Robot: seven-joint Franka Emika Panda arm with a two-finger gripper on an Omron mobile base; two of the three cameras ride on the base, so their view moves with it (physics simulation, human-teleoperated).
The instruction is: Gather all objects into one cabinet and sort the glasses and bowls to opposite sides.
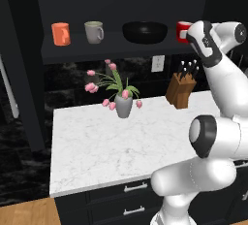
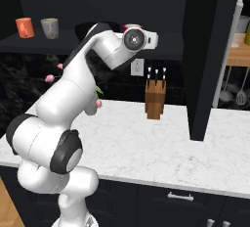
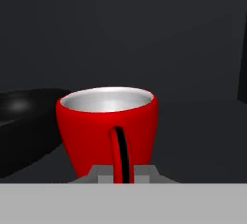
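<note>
Orange mug [image 1: 60, 33] sits at the upper left of the left base view, the pale grey-white mug [image 1: 94, 32] just beside it, so you've already got a glasses side on that end of the dark shelf [image 1: 77, 49]. Moving right, the black bowl [image 1: 144, 31] takes the middle of the shelf. Then comes the red mug [image 1: 182, 31], at the upper right, half hidden behind the wrist.

In the hand view the red mug fills the centre, handle turned straight at the camera, and the gripper [image 3: 122, 174] has its jaws squeezed together on that handle. That's the sensible grab: the thin loop fits between the fingers where the body wouldn't. I can't quite tell whether the mug is resting on the shelf or lifted a touch, the base is hidden.

Since it's on the bowl's far side from the other mugs, I'd guess you need to carry it over past the bowl.

The tulip vase [image 1: 123, 105] below on the marble counter [image 1: 97, 146] stays put.
</note>
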